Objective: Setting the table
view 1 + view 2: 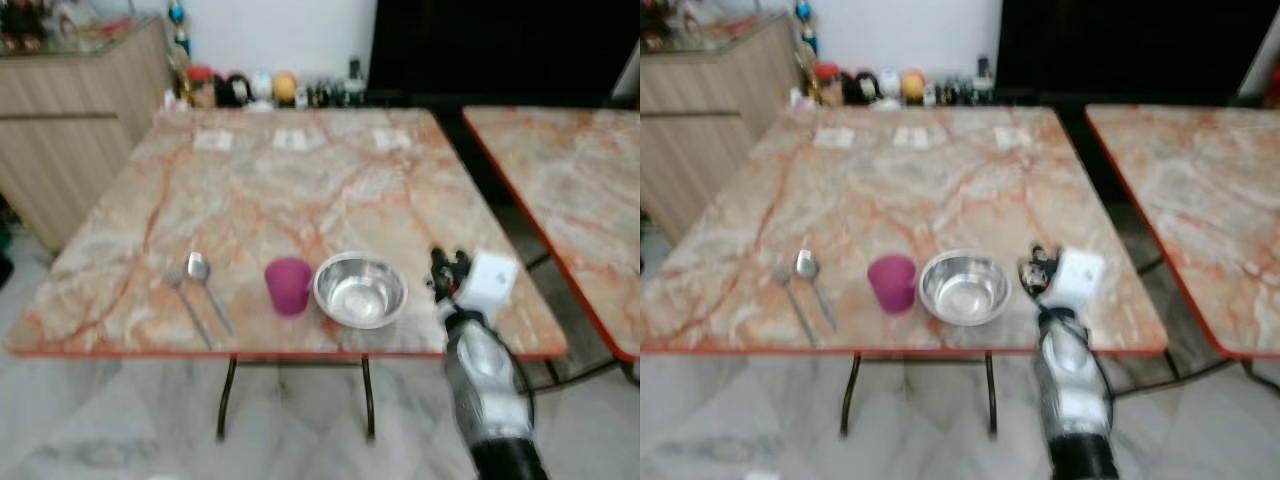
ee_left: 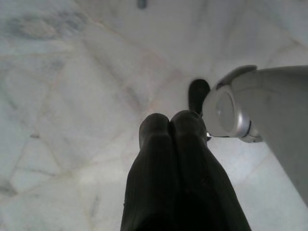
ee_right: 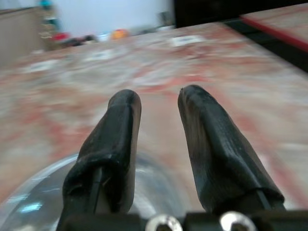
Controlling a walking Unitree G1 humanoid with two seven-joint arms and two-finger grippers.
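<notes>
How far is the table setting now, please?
Done: a fork, a spoon, a purple cup and a steel bowl lie in a row near the table's front edge. In hand: nothing; the right tool is open beside the bowl. Left: perhaps aligning pieces.

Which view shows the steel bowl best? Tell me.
The left eye view: the whole steel bowl sits beside the purple cup. The right eye view matches it; the right wrist view catches just a blurred rim below the open right gripper.
</notes>
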